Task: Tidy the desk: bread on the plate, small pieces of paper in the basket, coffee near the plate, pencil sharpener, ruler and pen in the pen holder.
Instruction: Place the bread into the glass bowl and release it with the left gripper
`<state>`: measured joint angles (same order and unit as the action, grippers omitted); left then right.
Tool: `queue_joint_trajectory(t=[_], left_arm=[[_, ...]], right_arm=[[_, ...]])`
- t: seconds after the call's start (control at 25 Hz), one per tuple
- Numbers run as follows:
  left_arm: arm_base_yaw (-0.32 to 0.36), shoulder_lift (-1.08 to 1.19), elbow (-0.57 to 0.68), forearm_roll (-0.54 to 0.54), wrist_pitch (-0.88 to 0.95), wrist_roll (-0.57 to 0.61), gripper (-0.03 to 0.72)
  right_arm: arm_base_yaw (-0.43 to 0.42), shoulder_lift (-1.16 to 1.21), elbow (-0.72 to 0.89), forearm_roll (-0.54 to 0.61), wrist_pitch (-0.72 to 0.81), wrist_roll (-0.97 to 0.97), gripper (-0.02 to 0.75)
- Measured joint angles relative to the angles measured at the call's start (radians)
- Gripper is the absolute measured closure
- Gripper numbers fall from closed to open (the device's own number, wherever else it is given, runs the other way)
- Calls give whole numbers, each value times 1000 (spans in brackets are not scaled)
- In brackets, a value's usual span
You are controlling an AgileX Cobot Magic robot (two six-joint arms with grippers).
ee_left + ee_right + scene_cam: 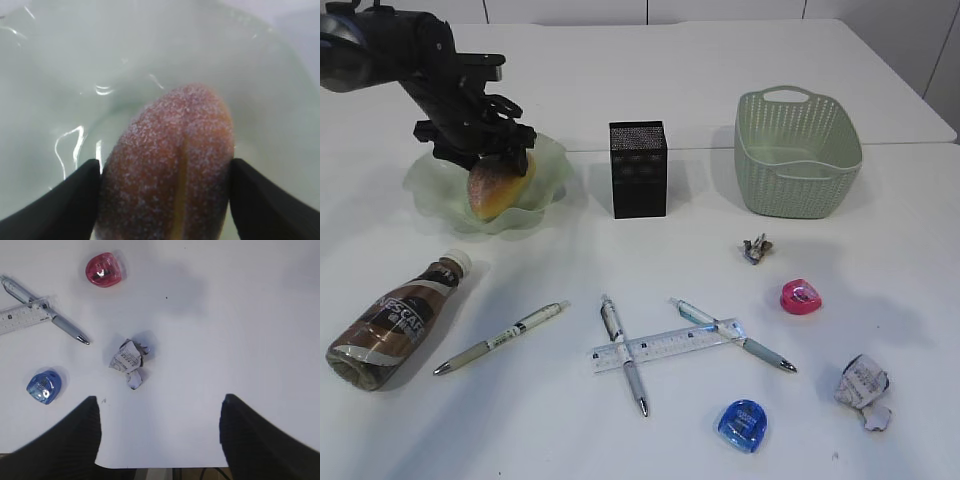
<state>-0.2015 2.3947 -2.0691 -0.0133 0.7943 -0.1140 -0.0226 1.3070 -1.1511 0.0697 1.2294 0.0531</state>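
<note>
Sugared bread (170,165) stands on end inside the plate (440,190), the left gripper (165,200) bracketing it, jaws at its sides; whether they grip, I cannot tell. It could topple onto the plate's rim if a finger drags it upward.

The bread's (170,165) lower end is cut off in the left wrist view.

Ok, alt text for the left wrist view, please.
A sugar-dusted golden-brown bun sits between two black gripper fingers, with no visible gap at either side. Behind it lies the glossy inside of a pale green translucent dish.
</note>
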Motion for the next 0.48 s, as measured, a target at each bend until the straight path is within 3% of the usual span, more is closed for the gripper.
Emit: queue_joint_trajectory(t=[0.24,0.48], left_arm=[[2,32,-1,19,40,0,91],[6,32,-2,37,44,0,83]], right_arm=[[0,0,0,0,0,0,165],[0,0,0,0,0,16,166]])
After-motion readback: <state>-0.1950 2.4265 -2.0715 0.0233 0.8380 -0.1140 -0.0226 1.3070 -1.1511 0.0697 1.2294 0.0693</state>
